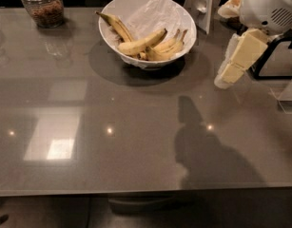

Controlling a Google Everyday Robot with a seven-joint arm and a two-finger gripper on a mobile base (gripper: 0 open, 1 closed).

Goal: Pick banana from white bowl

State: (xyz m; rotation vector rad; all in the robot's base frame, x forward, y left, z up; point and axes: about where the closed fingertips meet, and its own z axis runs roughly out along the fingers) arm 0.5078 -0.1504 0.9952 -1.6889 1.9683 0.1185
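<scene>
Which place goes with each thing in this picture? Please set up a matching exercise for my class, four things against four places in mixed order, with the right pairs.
Things:
1. banana
2. white bowl
3. glass jar
4. gripper

Places:
a. back left corner of the table
b. lying inside the white bowl
c. at the right, above the table, apart from the white bowl
d. standing at the back middle of the table

Pairs: 1-b, 2-d, 3-a, 4-c

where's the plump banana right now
In the camera view, the plump pale-yellow banana lies in the round glossy white bowl at top centre; the gripper hangs right of the bowl.
</scene>
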